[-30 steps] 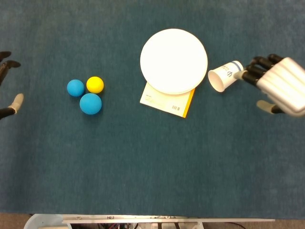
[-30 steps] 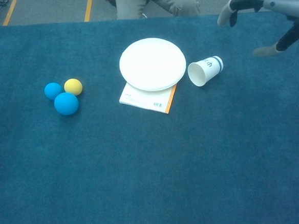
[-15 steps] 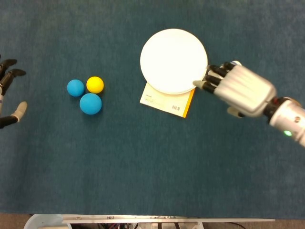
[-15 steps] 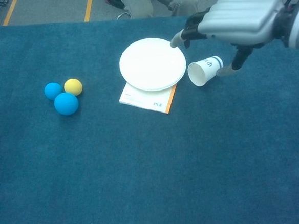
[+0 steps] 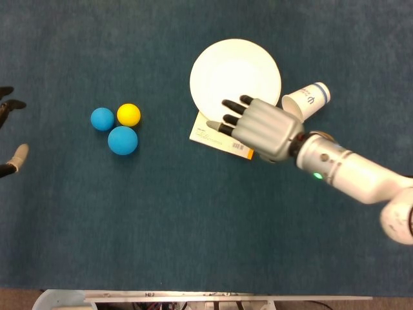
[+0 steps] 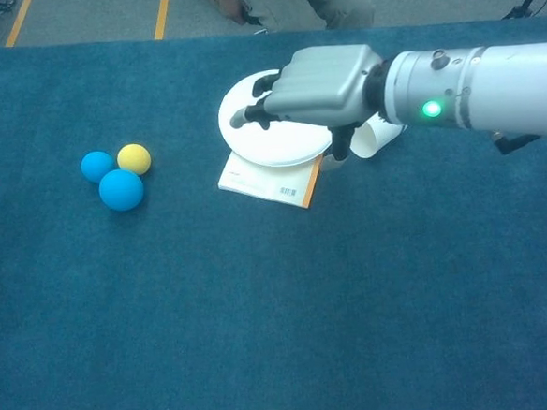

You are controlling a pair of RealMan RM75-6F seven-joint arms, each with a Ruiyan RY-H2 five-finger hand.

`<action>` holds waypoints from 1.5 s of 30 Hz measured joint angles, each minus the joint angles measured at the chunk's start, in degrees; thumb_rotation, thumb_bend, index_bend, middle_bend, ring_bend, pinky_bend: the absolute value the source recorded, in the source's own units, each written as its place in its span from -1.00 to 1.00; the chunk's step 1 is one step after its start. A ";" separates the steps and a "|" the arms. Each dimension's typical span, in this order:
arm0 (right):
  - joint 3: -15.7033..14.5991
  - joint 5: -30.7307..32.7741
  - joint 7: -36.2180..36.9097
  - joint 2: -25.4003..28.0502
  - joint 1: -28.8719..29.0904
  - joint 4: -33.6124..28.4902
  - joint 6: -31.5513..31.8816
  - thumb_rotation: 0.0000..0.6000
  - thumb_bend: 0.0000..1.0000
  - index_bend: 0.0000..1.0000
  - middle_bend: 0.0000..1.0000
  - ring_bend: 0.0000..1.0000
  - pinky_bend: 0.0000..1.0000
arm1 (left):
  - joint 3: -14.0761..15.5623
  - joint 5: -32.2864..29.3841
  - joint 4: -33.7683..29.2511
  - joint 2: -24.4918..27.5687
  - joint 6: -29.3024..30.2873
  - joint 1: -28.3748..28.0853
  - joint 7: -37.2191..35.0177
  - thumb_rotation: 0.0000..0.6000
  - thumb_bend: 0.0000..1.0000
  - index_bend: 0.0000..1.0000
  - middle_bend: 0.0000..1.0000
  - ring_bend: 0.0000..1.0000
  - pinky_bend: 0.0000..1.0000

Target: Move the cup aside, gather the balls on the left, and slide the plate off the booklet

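A: Which step is in hand?

B: The plate one, I judge. The right hand (image 5: 261,128) hovers over the near edge of the round white plate (image 5: 233,74), fingers spread and holding nothing. I cannot tell whether it touches the plate.

A: And the plate itself?

B: It covers the far part of the white-and-orange booklet (image 5: 222,140), mid-counter.

A: The other things?

B: The white paper cup (image 5: 305,102) lies on its side just right of the plate. The two blue balls (image 5: 122,140) and the yellow ball (image 5: 128,114) are bunched at the left. The left hand (image 5: 11,132) waits at the left edge, fingers apart, empty.

A: Next move?

B: Press down, then slide the plate off the booklet.
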 measured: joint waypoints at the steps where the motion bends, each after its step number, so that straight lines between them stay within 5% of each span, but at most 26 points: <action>1: -0.39 1.23 -0.55 -0.83 0.83 0.53 0.41 1.00 -0.66 -0.82 -0.47 -0.84 -0.57 | -0.01 0.04 -0.01 0.06 0.05 0.13 -0.06 1.00 -0.44 -0.48 -0.67 -0.85 -0.82; 9: -3.75 8.18 -3.27 -6.75 6.37 5.37 4.19 1.00 -0.66 -0.82 -0.47 -0.84 -0.57 | -0.29 -0.13 0.18 0.39 -0.23 0.76 -0.53 1.00 -0.44 -0.48 -0.67 -0.85 -0.82; 28: -5.60 10.37 1.48 -16.34 11.62 17.85 1.94 1.00 -0.66 -0.82 -0.47 -0.84 -0.57 | -1.22 -1.47 0.91 0.19 -1.23 1.50 -1.05 1.00 -0.44 -0.48 -0.67 -0.85 -0.82; 45: -10.37 17.75 1.74 -18.27 15.76 22.01 0.46 1.00 -0.66 -0.82 -0.44 -0.84 -0.57 | -1.52 -1.37 1.59 0.19 -1.14 2.35 -2.08 1.00 -0.44 -0.48 -0.68 -0.85 -0.82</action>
